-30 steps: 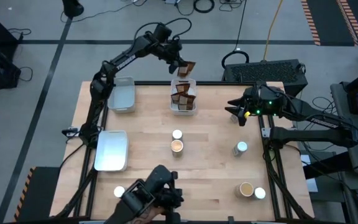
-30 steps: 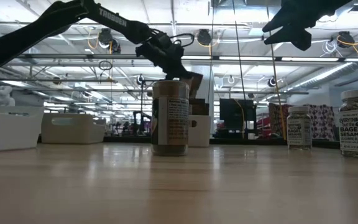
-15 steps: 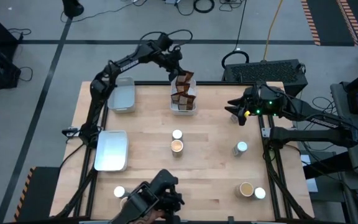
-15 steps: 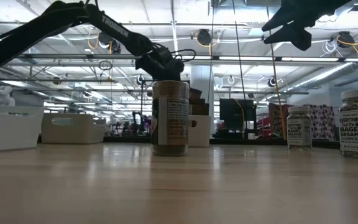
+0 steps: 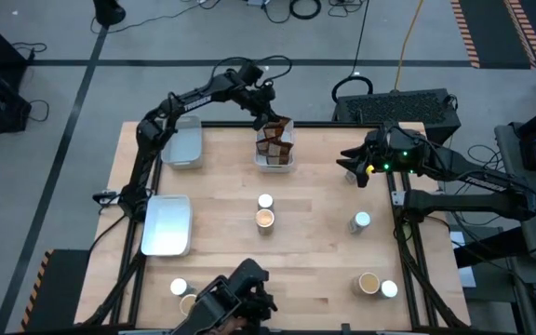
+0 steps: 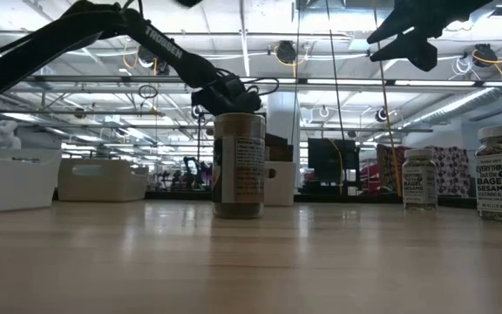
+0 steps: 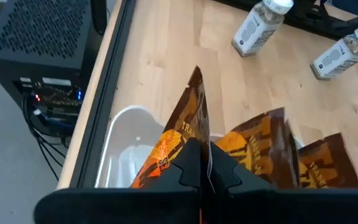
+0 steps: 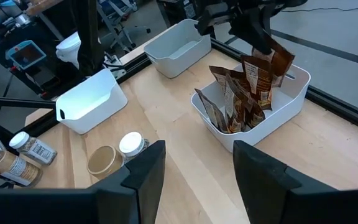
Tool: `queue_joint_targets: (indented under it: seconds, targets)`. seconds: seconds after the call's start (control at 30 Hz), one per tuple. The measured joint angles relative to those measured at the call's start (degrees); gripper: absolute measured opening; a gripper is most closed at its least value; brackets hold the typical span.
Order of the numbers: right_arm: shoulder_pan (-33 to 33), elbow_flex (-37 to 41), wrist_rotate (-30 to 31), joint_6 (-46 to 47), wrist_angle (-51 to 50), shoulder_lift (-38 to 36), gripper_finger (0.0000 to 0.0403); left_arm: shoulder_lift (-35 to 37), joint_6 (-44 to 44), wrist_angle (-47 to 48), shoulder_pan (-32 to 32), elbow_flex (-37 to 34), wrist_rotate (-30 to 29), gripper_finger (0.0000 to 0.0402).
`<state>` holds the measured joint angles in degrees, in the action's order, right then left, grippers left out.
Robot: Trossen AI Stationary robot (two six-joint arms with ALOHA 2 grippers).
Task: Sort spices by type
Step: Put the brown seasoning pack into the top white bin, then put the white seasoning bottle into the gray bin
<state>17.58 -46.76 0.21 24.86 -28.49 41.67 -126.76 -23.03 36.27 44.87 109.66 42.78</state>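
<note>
right, my left hand (image 7: 201, 177) is clenched on a dark brown packet (image 7: 182, 140), pinching its top edge, with the packet hanging just below the fingers and partly down inside the white tray (image 5: 274, 164) at the far edge of the bench (image 5: 324, 251). several other packets (image 8: 238, 99) stand leaning in that tray right beside the one i hold, almost touching it. my worry is the let-go: if i release with the packet tilted as it is, it could lean on its neighbours and tip them, or slide over the tray's rim toward the bench edge just beyond the hand. dragging the fingers out sideways could also snag a neighbouring packet and lift it.

further from that hand, toward the bench middle, a white-topped jar (image 5: 265, 200) and a tan-topped jar (image 5: 264, 219) stand touching or nearly so, still unsorted. my right hand (image 5: 354, 167) hangs well off to the side above the bench, fingers parted, grasping nothing.
</note>
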Motion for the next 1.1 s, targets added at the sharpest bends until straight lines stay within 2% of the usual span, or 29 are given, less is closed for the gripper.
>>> queue_joint_targets:
  seconds: [0.4,1.1]
  targets:
    - [0.0,0.0,0.0,0.0,0.0,0.0,0.0171,0.0,1.4,0.2,1.8,-3.7,-0.2,0.0002]
    - [0.0,0.0,0.0,-0.4,0.0,0.0,0.0171,0.7,3.2,0.5,2.0,-3.7,-1.3,0.0084]
